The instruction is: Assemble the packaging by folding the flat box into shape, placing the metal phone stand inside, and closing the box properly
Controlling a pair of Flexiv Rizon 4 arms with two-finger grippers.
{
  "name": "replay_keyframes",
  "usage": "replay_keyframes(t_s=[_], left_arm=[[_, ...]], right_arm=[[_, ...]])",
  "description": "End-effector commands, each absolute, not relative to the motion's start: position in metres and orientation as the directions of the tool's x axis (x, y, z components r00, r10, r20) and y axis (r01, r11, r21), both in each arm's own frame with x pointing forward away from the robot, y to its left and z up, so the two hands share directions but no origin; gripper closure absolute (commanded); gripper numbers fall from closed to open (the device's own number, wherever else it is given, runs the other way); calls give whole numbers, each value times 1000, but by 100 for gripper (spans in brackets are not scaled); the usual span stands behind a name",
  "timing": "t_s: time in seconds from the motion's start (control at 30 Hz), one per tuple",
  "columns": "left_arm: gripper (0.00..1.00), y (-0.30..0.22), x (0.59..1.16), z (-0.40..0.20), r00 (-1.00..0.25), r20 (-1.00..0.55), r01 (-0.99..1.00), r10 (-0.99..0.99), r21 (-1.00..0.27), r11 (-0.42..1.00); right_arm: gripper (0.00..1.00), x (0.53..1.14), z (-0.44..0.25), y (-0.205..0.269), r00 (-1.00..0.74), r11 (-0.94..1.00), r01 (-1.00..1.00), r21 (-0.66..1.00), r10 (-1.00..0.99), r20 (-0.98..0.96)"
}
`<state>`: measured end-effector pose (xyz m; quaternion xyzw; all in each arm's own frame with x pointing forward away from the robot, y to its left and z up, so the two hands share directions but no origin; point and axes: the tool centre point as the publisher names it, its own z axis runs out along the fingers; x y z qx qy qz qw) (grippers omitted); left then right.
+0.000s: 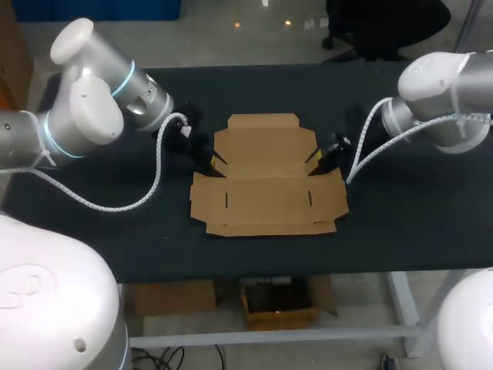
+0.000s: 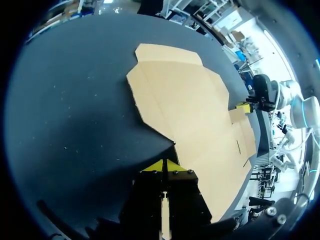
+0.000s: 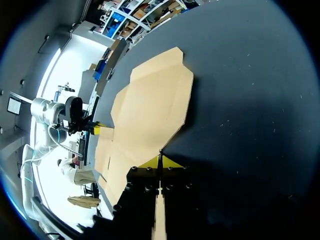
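Flat box point(image 1: 266, 176) is laid unfolded on the dark table point(image 1: 115, 231). Left gripper point(image 1: 211, 161) and right gripper point(image 1: 315, 159) are set against its side notches, each with fingers pressed together.

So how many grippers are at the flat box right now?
2. The left gripper is at the left-side notch of the flat box, the right gripper at its right-side notch, both with tips together.

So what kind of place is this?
Probably a robot lab or workshop. A left arm and a right arm reach over a dark table, and a flat cardboard box lies between them, not yet folded.
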<state>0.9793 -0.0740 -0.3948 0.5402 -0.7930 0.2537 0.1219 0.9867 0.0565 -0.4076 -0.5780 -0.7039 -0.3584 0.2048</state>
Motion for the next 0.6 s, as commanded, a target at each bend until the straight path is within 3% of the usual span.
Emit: replay_keyframes(t_s=[0.03,0.6], left_arm=[[100,-78,978,-392,-383,447,-920,-809,-264,290],[100,-86,971,-385,-372,368,-923,-852,-248,295]], right_arm=[[100,981,-402,60,-225,67,965,255,712,665],[100,976,-403,65,-146,37,981,189,781,607]])
